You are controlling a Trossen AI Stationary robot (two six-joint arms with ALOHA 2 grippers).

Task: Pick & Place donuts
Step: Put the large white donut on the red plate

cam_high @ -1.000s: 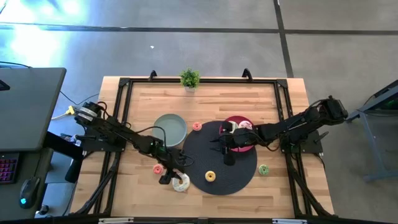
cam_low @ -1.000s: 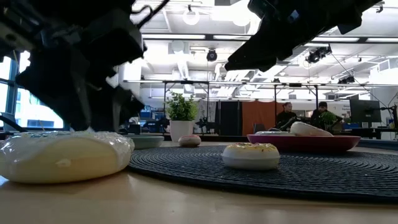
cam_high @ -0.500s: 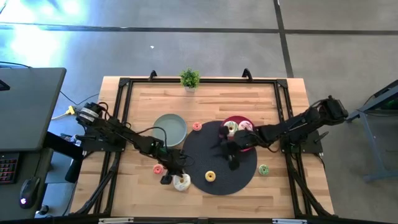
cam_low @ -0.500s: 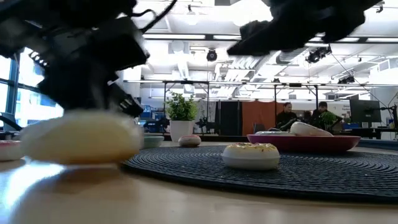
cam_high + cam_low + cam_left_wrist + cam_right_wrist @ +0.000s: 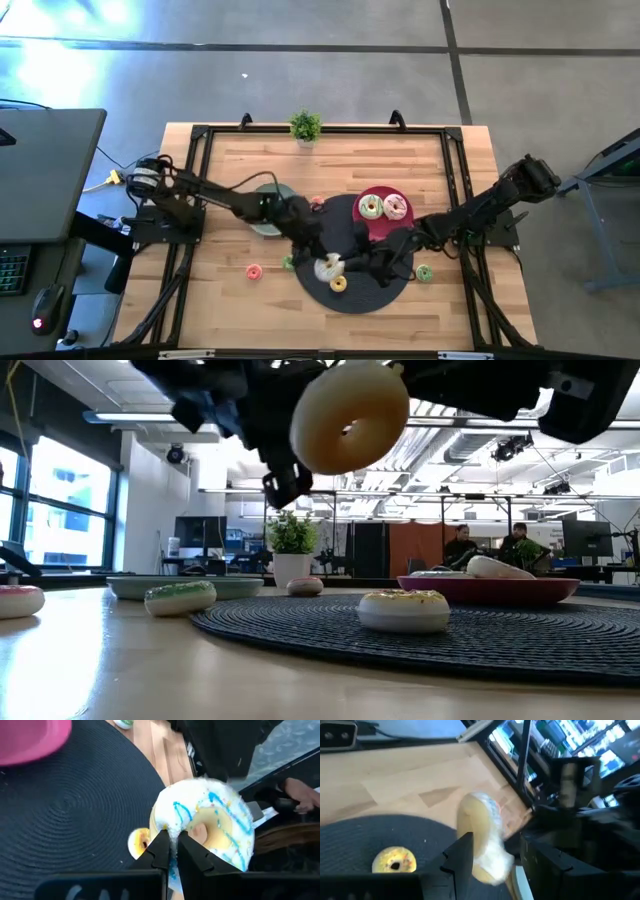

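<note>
A white donut with blue drizzle (image 5: 207, 817) hangs above the black mat (image 5: 350, 230), and my left gripper (image 5: 170, 839) is shut on it. In the high view the donut (image 5: 328, 267) is at the mat's near left, just above a yellow donut (image 5: 338, 284) that lies flat on the mat. My right gripper (image 5: 497, 844) is open, level with the white donut (image 5: 479, 837), with one finger on either side of it. I cannot tell whether a finger touches it. Two frosted donuts (image 5: 383, 207) lie on the red plate (image 5: 382, 190). My left gripper pinches the white donut's ring (image 5: 167, 827) between its two fingers, at the edge nearest the wrist. The donut (image 5: 348, 415) is lifted clear of the mat and stands tilted on edge, its hole showing in the low view.
A grey-green plate (image 5: 262, 222) lies left of the mat, partly under my left arm. Small donuts lie on the wood: pink (image 5: 254, 271), green (image 5: 288, 263), pink (image 5: 317, 202) and green (image 5: 424, 272). A potted plant (image 5: 305, 126) stands at the far edge.
My left gripper has taken hold of the white donut on the wood at the mat's near left. It has lifted it clear and carried it right, over the mat, where it is tipped on edge. My right gripper has moved from the red plate toward the near edge, up to that donut.
</note>
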